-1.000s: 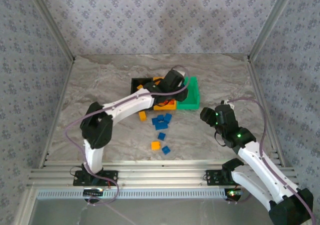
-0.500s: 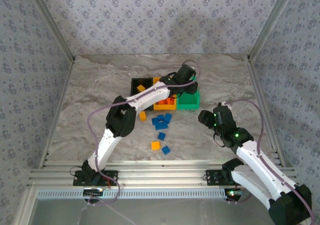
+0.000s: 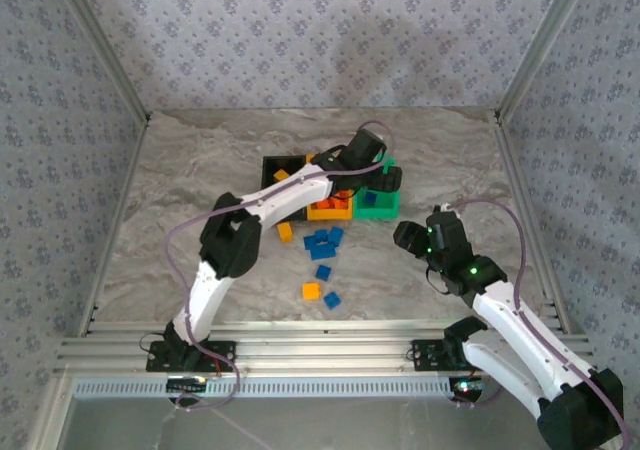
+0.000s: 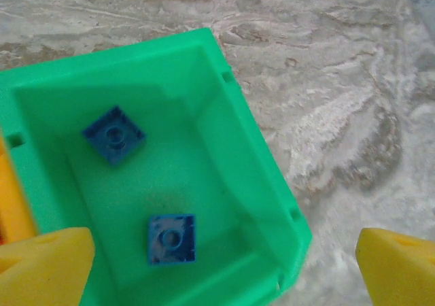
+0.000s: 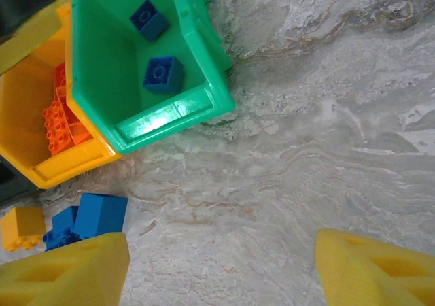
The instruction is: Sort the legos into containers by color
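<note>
The containers stand in a row: black (image 3: 278, 168), yellow-orange (image 3: 322, 211) and green (image 3: 384, 210). My left gripper (image 3: 380, 182) hangs open over the green bin (image 4: 224, 156), nothing between its yellow fingertips (image 4: 44, 265). Two blue legos (image 4: 114, 134) (image 4: 171, 238) lie on that bin's floor. Red-orange legos (image 5: 61, 126) fill the yellow-orange bin (image 5: 41, 173). Loose blue legos (image 3: 322, 242) and yellow-orange legos (image 3: 311, 291) lie on the table in front of the bins. My right gripper (image 3: 402, 233) is open above bare table right of them, holding nothing.
The marble table (image 3: 200, 170) is walled by patterned panels at the back and sides. A metal rail (image 3: 320, 350) runs along the near edge. In the right wrist view a blue lego (image 5: 98, 214) sits just beside my left fingertip (image 5: 68, 272).
My left gripper swung right from the yellow-orange bin to over the green bin and opened. A blue lego now lies in the green bin beneath it. The right arm barely shifted.
</note>
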Motion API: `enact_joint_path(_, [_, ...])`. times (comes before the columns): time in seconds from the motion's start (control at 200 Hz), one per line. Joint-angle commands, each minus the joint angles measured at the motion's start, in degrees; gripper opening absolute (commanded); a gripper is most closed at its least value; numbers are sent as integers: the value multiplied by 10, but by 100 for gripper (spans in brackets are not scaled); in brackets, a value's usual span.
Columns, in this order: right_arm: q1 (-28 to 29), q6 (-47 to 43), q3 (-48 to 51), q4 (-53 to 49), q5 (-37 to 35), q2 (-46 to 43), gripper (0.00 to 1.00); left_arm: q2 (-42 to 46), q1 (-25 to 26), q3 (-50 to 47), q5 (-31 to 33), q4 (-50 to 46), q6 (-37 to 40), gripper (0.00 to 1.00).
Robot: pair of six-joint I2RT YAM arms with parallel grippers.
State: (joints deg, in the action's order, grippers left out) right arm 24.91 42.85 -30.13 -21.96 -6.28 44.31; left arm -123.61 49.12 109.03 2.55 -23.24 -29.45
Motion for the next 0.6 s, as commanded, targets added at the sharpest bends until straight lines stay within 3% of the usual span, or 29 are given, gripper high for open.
enact_joint_path(0.0, [15, -7, 2, 20, 13, 3, 74, 138, 5, -86, -16, 79, -4, 100])
enact_joint_path(0.225, [92, -22, -11, 56, 2, 65, 74, 351, 20, -338, 0, 121, -33, 100])
enact_joint_path(0.42, [218, -61, -67, 63, -2, 186, 74, 527, 20, -537, 49, 101, -74, 100])
enact_joint_path(0.595, [325, -105, -128, 25, 8, 300, 74, 649, 20, -654, 87, 47, -104, 100])
